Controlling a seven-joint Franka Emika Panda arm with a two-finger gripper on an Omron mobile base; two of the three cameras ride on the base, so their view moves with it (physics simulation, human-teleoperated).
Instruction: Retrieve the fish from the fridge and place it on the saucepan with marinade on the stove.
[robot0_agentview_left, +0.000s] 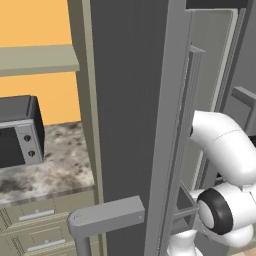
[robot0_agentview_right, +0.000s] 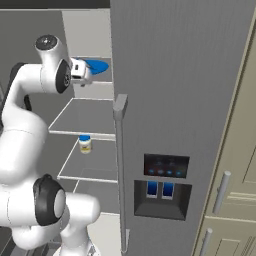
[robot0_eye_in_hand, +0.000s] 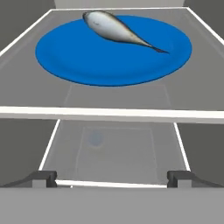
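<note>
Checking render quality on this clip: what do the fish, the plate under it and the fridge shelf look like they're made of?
The fish looks like raw flesh with smooth silvery-grey skin, paler on its lit side. The plate is a flat, matte, uniform blue, perhaps plastic or glazed ceramic; no highlights settle it. The fridge shelf appears to be translucent glass with a white rim, since the shelf below shows through it.
</note>
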